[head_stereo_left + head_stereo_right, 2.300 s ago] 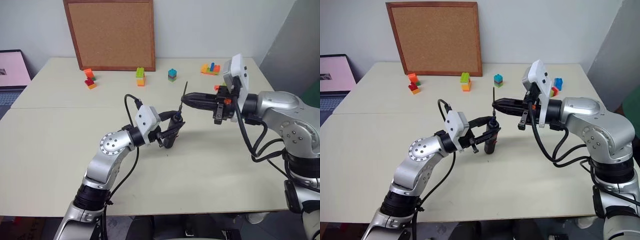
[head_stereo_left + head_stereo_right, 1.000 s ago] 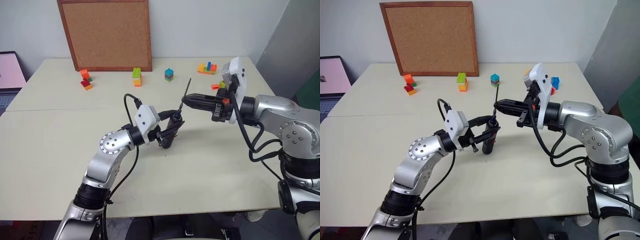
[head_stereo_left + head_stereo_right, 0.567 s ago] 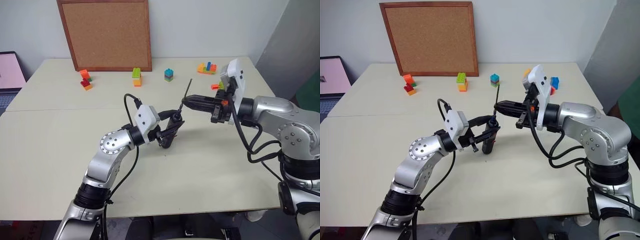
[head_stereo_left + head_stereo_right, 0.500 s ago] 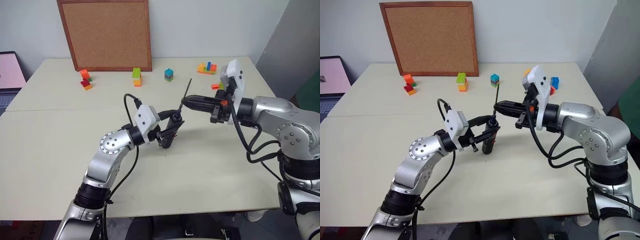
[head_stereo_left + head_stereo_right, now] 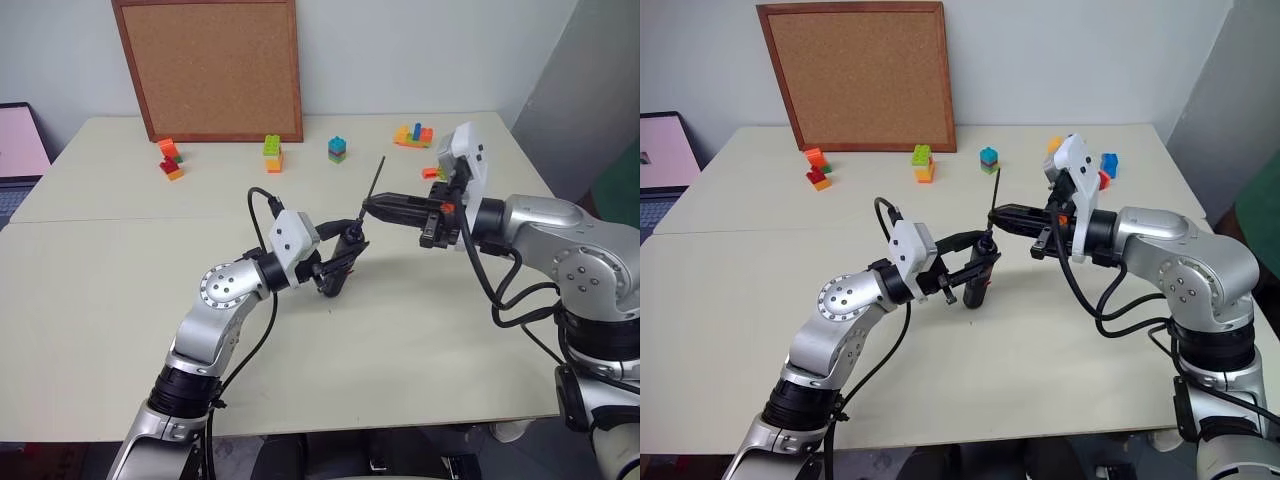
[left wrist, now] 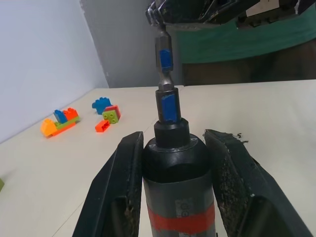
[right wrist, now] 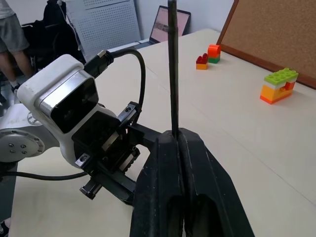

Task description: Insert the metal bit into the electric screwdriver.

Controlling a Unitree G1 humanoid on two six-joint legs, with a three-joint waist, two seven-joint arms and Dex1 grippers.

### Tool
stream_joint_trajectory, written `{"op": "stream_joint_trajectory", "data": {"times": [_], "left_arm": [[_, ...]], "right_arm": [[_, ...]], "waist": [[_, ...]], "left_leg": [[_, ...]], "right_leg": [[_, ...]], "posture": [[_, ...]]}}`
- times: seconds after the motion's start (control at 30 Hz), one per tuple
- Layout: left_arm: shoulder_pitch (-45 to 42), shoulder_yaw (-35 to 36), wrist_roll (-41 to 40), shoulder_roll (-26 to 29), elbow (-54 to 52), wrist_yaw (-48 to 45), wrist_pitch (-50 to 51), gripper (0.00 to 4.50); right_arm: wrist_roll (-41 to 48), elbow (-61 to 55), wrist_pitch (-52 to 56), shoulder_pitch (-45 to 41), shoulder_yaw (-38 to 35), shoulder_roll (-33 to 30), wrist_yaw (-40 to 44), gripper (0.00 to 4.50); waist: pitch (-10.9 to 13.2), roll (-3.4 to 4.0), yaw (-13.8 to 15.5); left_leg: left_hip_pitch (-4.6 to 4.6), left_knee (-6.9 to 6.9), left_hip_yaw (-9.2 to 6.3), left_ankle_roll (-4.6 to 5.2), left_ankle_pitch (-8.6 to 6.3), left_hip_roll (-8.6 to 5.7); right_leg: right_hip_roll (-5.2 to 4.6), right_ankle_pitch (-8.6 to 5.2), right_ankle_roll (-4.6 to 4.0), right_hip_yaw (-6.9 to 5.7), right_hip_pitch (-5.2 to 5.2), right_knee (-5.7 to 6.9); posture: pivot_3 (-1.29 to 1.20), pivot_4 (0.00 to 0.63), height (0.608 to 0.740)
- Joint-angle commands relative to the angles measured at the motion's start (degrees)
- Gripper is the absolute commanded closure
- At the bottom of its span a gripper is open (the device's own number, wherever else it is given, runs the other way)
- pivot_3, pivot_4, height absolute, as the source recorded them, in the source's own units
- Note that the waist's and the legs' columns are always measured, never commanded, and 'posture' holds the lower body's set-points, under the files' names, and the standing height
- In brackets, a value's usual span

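Now your left gripper (image 5: 343, 262) jaws clamp the electric screwdriver (image 6: 174, 182); your right gripper (image 5: 368, 207) jaws pinch the metal bit (image 7: 172, 69) just above it.

Right gripper (image 5: 366, 207): I note metal bit (image 5: 375, 178) rising from its tips; electric screwdriver (image 5: 342, 262) just below-left, apparently touching; toy bricks (image 5: 272, 153) behind, well apart; corkboard (image 5: 210, 66) beyond.

Pale cream desk (image 5: 120, 300), seam running across. At far edge, corkboard (image 5: 210, 68) leaning upright. Along far side, coloured brick clusters: far left (image 5: 169, 159), centre (image 5: 272, 153) (image 5: 337, 150), far right (image 5: 416, 135).
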Motion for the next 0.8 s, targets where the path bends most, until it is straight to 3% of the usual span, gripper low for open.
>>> {"op": "stream_joint_trajectory", "data": {"times": [0.03,0.8], "left_arm": [[-1.1,1.0,2.3,0.5,0.6,1.3,-1.1,2.92],[-0.3,4.5,1.9,0.9,0.6,4.2,-0.6,2.92]], "right_arm": [[0.3,1.1,3.9,0.8,4.8,0.9,0.5,4.50],[1.2,-2.6,4.1,3.9,4.4,5.4,-1.6,4.50]], "waist": [[0.0,0.00,0.0],[0.0,0.00,0.0]], "left_leg": [[0.01,-0.06,0.01,0.00,0.00,-0.01],[0.04,-0.41,-0.01,-0.01,0.01,0.03]], "right_leg": [[0.00,0.00,0.00,0.01,0.00,-0.02],[0.00,0.00,0.00,0.03,0.00,-0.11]], "posture": [[0.00,0.150,0.740],[0.00,0.150,0.740]]}}
